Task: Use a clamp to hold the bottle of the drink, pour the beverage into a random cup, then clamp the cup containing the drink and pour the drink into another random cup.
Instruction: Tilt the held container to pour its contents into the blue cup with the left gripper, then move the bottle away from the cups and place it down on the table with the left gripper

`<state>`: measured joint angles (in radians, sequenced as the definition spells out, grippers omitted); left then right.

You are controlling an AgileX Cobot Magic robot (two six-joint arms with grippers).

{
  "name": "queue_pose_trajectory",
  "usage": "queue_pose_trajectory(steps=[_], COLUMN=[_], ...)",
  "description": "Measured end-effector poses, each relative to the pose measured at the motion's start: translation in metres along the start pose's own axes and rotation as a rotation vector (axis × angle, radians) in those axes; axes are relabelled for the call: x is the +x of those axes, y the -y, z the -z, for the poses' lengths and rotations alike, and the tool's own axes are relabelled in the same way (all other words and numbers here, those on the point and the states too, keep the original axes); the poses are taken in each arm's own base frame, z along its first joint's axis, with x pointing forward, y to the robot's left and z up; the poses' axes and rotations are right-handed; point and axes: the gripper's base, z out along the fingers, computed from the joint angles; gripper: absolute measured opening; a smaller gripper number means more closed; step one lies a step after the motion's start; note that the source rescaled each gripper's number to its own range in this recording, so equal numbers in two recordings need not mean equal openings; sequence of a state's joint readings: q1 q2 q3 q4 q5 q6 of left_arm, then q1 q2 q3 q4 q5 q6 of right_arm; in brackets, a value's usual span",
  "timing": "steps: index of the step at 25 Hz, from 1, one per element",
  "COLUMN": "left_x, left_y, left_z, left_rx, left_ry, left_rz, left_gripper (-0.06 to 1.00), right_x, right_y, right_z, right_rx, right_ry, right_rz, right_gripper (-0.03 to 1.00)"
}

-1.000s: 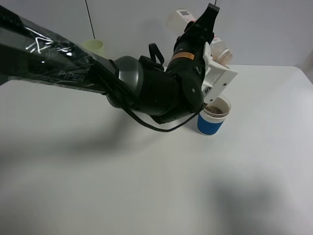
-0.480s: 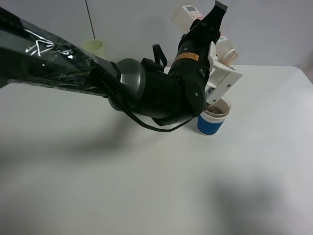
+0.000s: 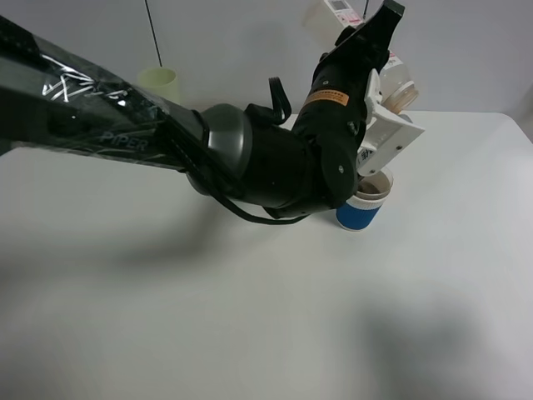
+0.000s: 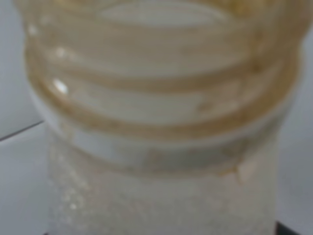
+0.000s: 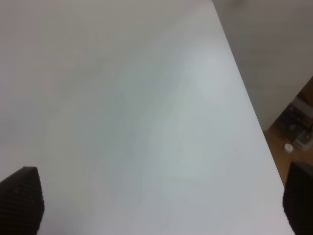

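My left gripper (image 3: 372,43) is shut on a clear plastic drink bottle (image 3: 398,87), held tilted high above the table with its mouth end just above and beyond a blue paper cup (image 3: 361,211). The cup has a white rim and brownish drink shows inside it. In the left wrist view the bottle (image 4: 161,122) fills the frame, blurred, with pale brown liquid in it. A pale green cup (image 3: 158,81) stands at the table's back left. My right gripper (image 5: 159,200) is open and empty over bare table; only its dark fingertips (image 5: 19,200) show.
The white table (image 3: 250,317) spreads around the cups. The left arm's dark body (image 3: 266,158) hangs over the middle and hides part of the blue cup. In the right wrist view the table edge (image 5: 249,103) runs beside the floor.
My left gripper has risen and shifted slightly right with the bottle, lifting its mouth a little farther from the blue cup. The blue cup has not moved.
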<state>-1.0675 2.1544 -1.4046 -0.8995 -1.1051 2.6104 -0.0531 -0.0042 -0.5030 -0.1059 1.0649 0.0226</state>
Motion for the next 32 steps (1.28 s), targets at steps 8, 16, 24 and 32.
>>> queue_pose_trajectory(steps=[8,16,24,32], left_x=[0.001,0.009,0.023,0.06], left_y=[0.004,-0.001,-0.019,-0.029], left_z=[0.0,0.002,0.006,-0.003], left_rx=[0.039,0.203,0.38,0.578], left_ry=[-0.009,-0.009,-0.008,-0.088], left_rz=[0.051,0.332,0.675,1.111], left_gripper=[0.0,0.0,0.0,0.0], right_x=[0.0,0.0,0.0,0.0], right_y=[0.0,0.0,0.0,0.0], right_z=[0.0,0.0,0.0,0.0], right_rx=[0.0,0.0,0.0,0.0], right_ry=[0.0,0.0,0.0,0.0], right_rz=[0.0,0.0,0.0,0.0], right_gripper=[1.0,1.0,1.0,1.0])
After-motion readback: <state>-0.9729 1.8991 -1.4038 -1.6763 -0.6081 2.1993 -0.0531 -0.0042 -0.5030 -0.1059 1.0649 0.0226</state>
